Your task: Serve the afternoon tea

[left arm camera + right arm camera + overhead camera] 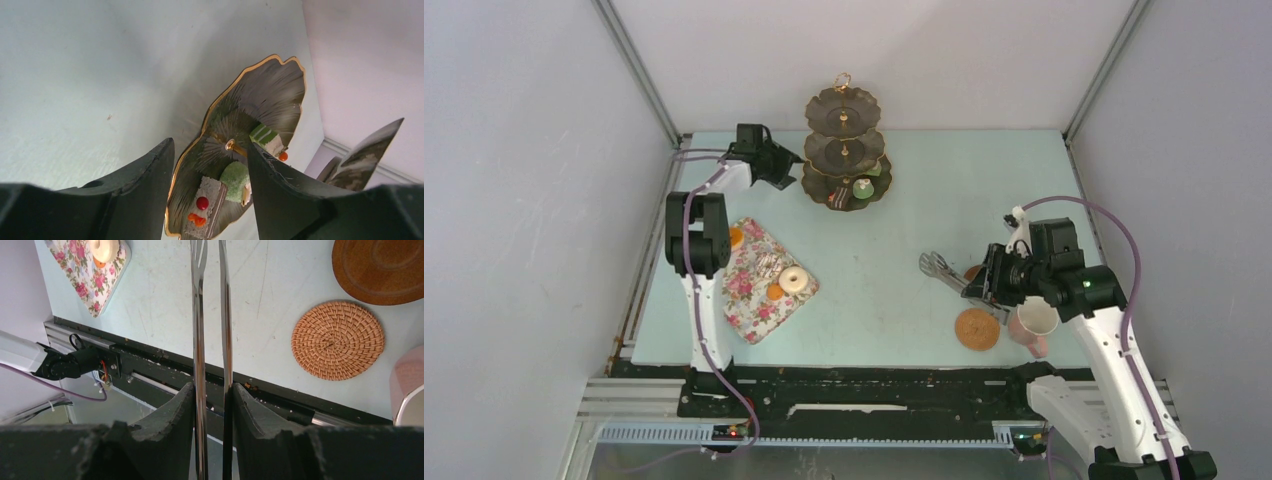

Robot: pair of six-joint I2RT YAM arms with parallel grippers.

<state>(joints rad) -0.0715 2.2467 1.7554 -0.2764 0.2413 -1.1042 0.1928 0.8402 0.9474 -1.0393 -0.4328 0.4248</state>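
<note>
Parted jaws on the left gripper (209, 150), nothing between them, poised just beside the bottom tier (280, 85) of the three-tier stand (844, 150) at the far middle. Narrow jaws on the right gripper (212, 390), clamped on the tongs (197, 315), over the near right. Perhaps a third served, judging by the layout: chocolate slice (202, 207), green cake (234, 180) and layered green slice (264, 137) already on that bottom tier, upper two tiers bare. Left to move from the floral cloth (754, 310), near left: white doughnut (795, 279), two orange pieces (775, 292). Also pending, near right: pink cup (1032, 325) just beside the woven coaster (977, 329), not on it.
</note>
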